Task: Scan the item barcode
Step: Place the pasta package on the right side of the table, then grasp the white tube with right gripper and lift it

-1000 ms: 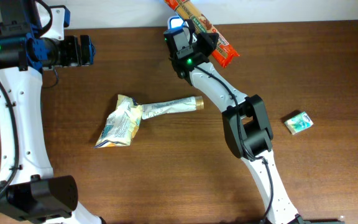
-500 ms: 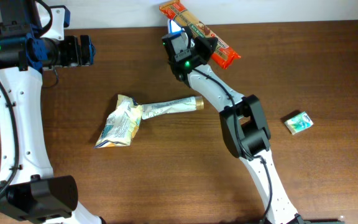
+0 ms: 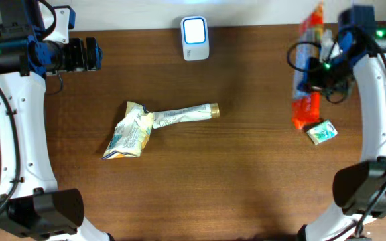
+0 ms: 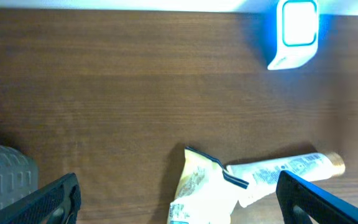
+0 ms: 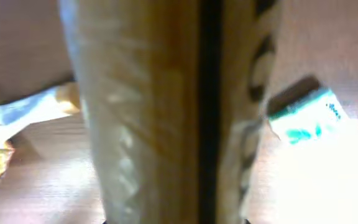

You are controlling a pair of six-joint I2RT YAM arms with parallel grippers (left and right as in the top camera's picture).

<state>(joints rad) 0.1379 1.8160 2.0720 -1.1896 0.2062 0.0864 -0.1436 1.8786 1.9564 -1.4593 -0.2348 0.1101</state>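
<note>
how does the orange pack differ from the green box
The orange pack is long and narrow; the green box is short and much smaller. The pack is orange; the box is green and white. The pack is clamped in the right gripper; the box lies loose on the table. Both are at the table's right side, close together.

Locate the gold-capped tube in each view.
Overhead: tube mid-table, cap pointing right.
Left wrist: bottom right.
Right wrist: left edge, blurred, beside the held orange packet.
Shared landmark: crumpled bag at the tube's flat end, clear in overhead and left wrist.
</note>
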